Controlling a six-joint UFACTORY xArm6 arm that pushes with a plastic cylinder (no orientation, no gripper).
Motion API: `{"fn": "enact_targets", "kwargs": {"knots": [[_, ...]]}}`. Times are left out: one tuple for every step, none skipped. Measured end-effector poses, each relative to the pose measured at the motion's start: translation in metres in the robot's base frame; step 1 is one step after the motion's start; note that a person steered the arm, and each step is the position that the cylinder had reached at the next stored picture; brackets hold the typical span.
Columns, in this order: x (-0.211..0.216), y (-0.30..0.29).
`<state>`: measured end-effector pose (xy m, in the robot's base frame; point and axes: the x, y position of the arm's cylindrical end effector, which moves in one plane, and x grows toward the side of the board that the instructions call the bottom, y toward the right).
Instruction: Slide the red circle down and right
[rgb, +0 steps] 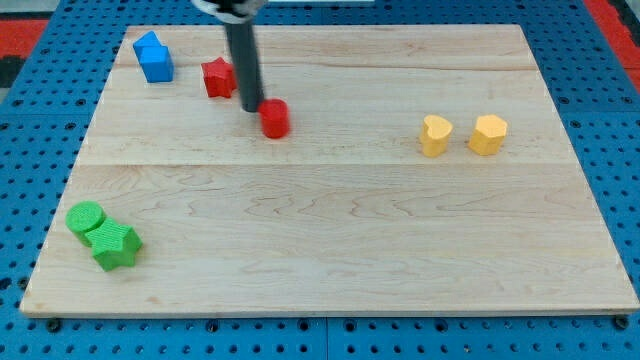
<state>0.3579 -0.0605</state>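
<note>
The red circle (275, 118) is a small red cylinder on the wooden board, left of centre near the view's top. My tip (251, 108) sits just at its upper-left side, touching or nearly touching it. The dark rod rises from there to the view's top edge. A red star-like block (218, 77) lies up and left of the rod, close behind it.
A blue block (154, 57) lies at the top left. A green circle (85, 217) and a green star (115, 245) lie at the bottom left. Two yellow blocks (435, 135) (488, 134) lie at the right. The board (350, 250) sits on a blue pegboard.
</note>
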Motion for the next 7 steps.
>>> {"fn": "enact_targets", "kwargs": {"knots": [[0.006, 0.040], [0.013, -0.027], [0.030, 0.024], [0.036, 0.063], [0.051, 0.007], [0.082, 0.056], [0.078, 0.066]]}}
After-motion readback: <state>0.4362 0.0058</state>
